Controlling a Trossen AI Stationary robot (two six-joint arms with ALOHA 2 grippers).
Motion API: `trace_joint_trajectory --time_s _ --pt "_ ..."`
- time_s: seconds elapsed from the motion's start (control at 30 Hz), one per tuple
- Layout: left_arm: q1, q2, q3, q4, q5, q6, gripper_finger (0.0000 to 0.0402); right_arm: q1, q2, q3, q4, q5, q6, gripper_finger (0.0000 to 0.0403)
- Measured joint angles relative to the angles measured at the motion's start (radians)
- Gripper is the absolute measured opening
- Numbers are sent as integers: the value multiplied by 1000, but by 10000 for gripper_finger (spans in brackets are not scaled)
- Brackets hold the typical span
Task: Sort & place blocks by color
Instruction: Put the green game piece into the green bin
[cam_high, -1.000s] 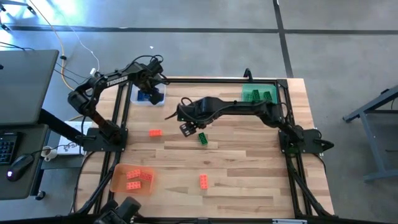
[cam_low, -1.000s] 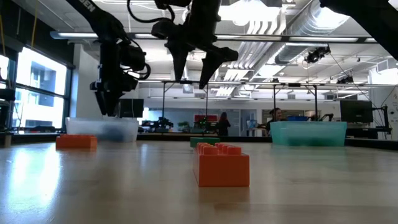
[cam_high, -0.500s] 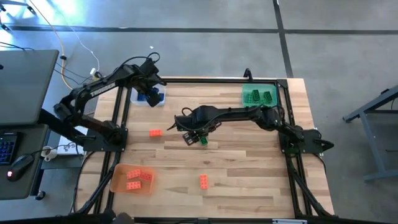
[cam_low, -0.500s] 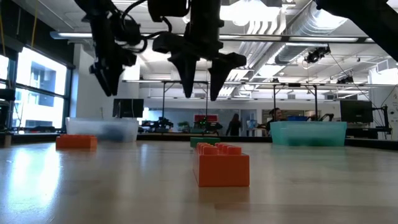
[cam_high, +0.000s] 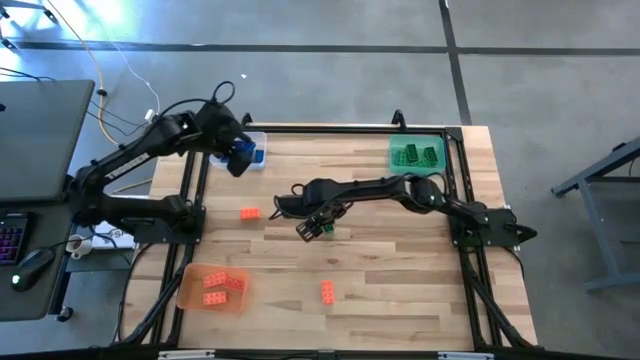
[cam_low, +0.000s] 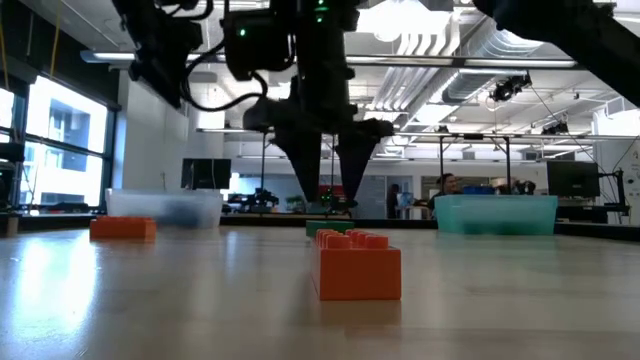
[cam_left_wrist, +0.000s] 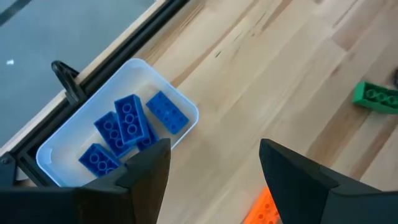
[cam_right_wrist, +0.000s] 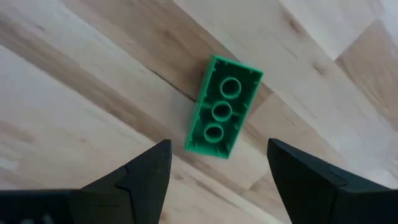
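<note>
Hovering spread above the green brick (cam_right_wrist: 224, 107), the right gripper (cam_right_wrist: 214, 171) is seen unclenched; the left gripper (cam_left_wrist: 214, 168) is held released near the clear tray (cam_left_wrist: 180, 102).

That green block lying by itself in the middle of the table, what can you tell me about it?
The green block is a small rectangular brick of shiny plastic. It lies upside down on the wooden table, its hollow underside with three round tubes facing up. It sits near the table's middle, apart from the other blocks. The right tool hangs right above it, open, fingers on either side, not touching it.
</note>
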Motion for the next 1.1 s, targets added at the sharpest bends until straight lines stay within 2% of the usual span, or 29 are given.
trace_joint_trajectory --time_s 0.47,0.6,0.8,1.1 --pt "-5 -32 0 1 -4 -24 232 -11 89 0 39 -44 -54 248" --pt "-5 -32 0 1 -8 -24 232 -11 98 1 38 -57 -86 216" --pt "-5 -32 0 1 -8 -24 232 -21 100 2 36 -61 -129 119" --pt "-5 -32 0 2 -7 35 232 -70 95 0 -25 -71 -218 112"
